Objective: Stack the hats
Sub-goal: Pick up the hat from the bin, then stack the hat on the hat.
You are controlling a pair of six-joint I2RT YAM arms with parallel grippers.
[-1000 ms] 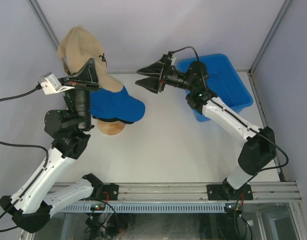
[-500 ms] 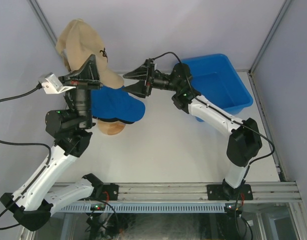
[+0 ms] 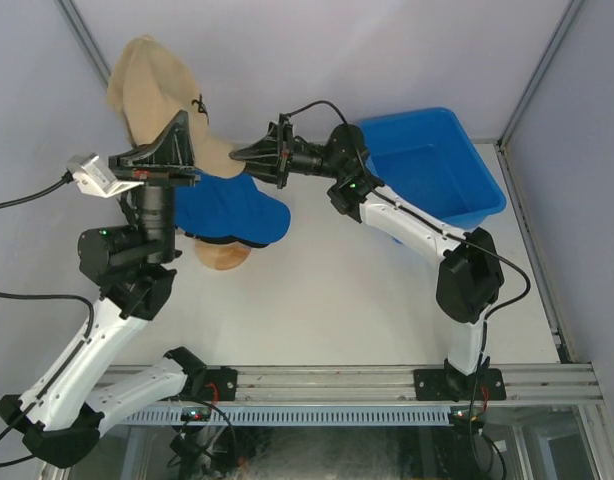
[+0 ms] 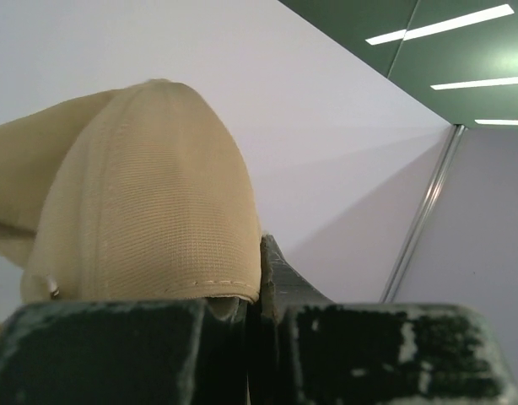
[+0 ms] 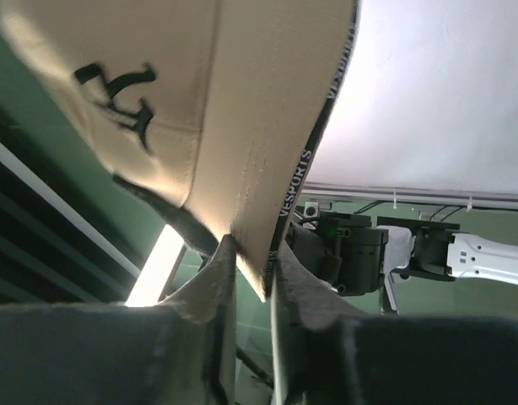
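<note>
Tan hat hangs in the air, its edge clamped in the left pincer. The right pincer seems pressed together on its rim too. Below both pincers the blue hat already sits on the wooden form. I judge the tan one must still go on top.

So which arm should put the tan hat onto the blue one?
Probably right. The left tool is shut on the tan hat, close over the blue hat on the stand. The right tool now closes on the tan hat's rim from the side, reaching far across to take it.
</note>
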